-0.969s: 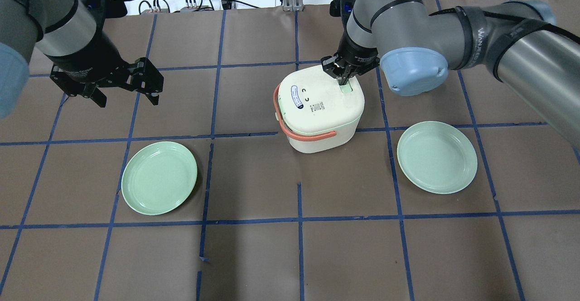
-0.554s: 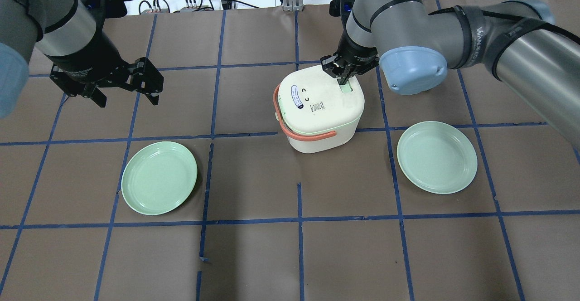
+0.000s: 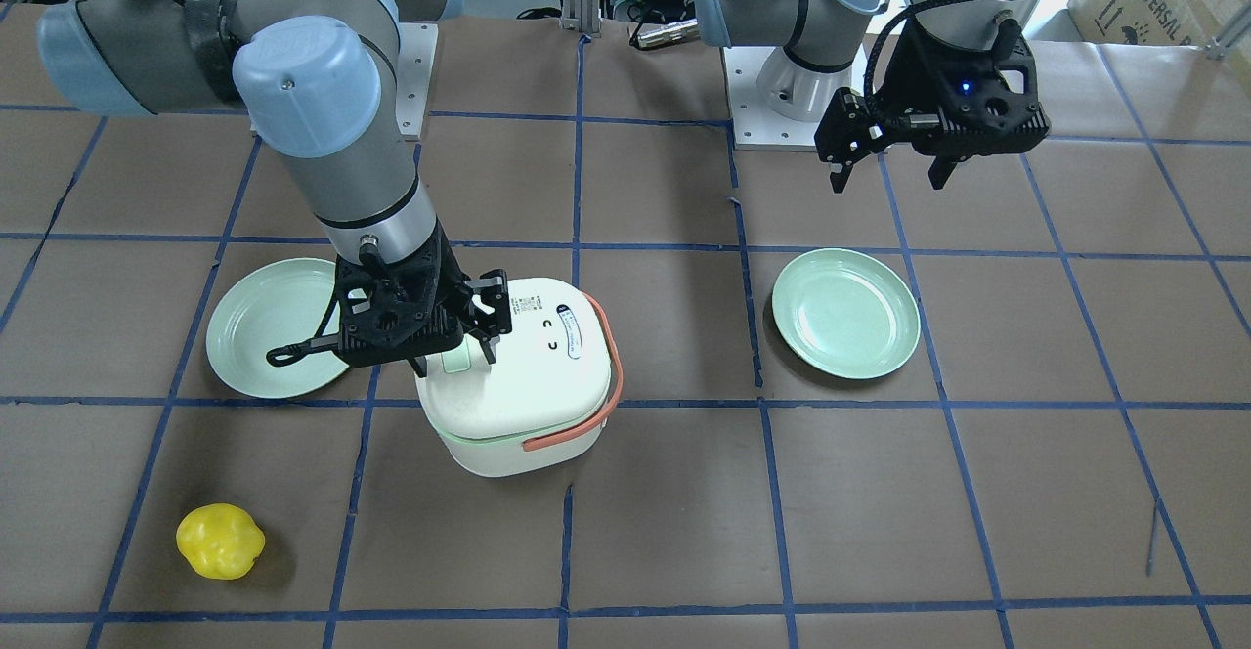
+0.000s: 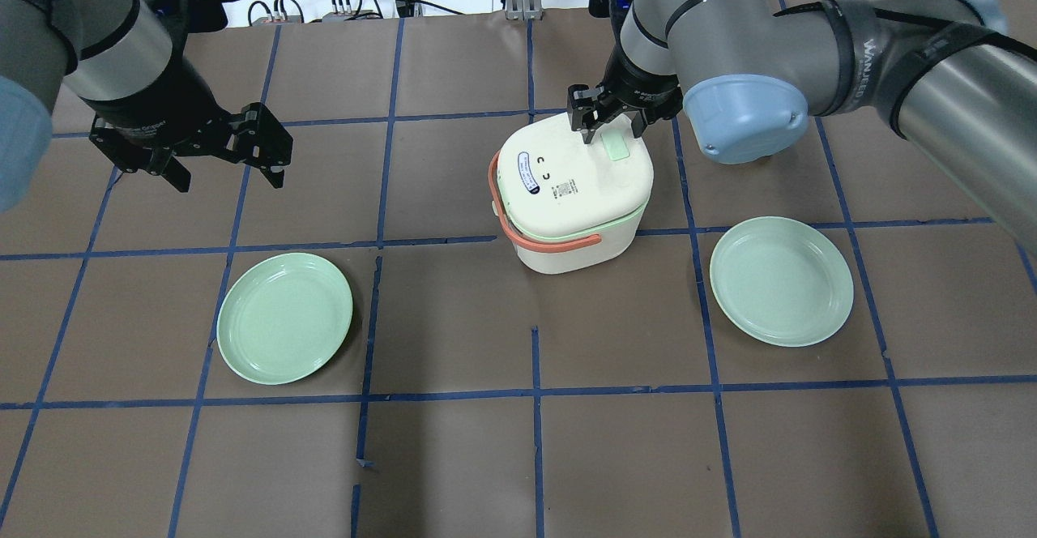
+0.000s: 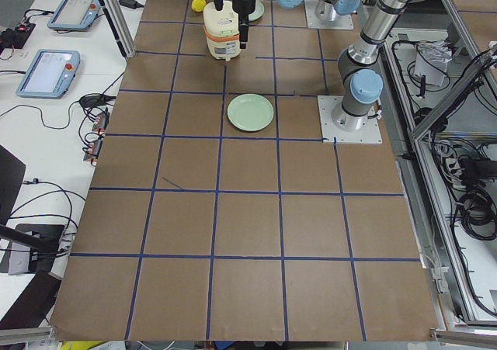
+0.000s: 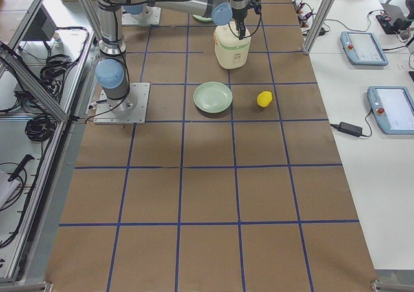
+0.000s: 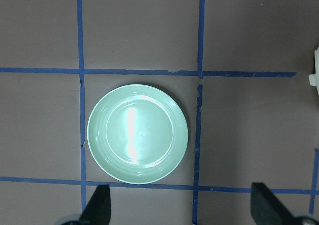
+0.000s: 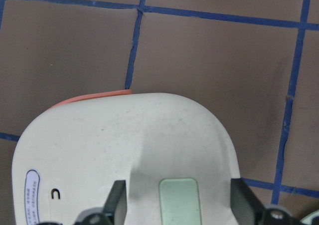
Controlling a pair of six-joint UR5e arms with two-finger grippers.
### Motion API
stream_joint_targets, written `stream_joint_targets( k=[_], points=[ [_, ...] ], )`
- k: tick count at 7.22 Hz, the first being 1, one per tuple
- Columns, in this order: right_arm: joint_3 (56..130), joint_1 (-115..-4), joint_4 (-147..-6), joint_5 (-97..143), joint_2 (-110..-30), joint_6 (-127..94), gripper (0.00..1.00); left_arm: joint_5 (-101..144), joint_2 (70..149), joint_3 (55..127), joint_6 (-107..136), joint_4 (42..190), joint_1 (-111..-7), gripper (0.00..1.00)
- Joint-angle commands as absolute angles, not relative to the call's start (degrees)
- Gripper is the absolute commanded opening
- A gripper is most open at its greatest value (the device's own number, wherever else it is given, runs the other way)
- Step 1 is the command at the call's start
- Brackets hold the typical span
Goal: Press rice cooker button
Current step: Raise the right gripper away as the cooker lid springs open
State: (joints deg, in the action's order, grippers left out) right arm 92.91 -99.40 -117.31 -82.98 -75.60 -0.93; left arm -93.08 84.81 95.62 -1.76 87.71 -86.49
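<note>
The cream rice cooker [image 4: 567, 190] with an orange handle stands mid-table; it also shows in the front view [image 3: 518, 405]. Its pale green button [image 4: 617, 149] lies on the lid's far right part. My right gripper [image 4: 613, 126] hovers just above the button, open and empty. In the right wrist view the button [image 8: 179, 200] lies between the two fingers [image 8: 117, 197], untouched. A thin green seam shows under the lid. My left gripper [image 4: 227, 175] hangs open and empty, far left of the cooker, above a green plate [image 7: 137, 133].
One green plate [image 4: 283, 317] lies front left of the cooker and another [image 4: 782, 280] front right. A yellow pepper-like object [image 3: 220, 540] lies on the table's far side from the robot. Blue tape lines grid the brown table.
My right gripper was shut with its tip on the button; it has lifted off and opened. The left arm has not moved.
</note>
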Motion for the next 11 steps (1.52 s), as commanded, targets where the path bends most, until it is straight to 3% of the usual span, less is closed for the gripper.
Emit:
stream_joint_targets(
  k=[1, 11],
  points=[
    [91.9, -99.1, -113.4, -83.1, -77.7, -1.0, 1.00, -93.1, 84.8, 95.6, -1.8, 87.7, -86.5, 1.00],
    [90.9, -88.4, -95.2, -85.2, -93.0, 0.0, 1.00, -93.1, 84.8, 95.6, -1.8, 87.7, -86.5, 1.00]
  ],
)
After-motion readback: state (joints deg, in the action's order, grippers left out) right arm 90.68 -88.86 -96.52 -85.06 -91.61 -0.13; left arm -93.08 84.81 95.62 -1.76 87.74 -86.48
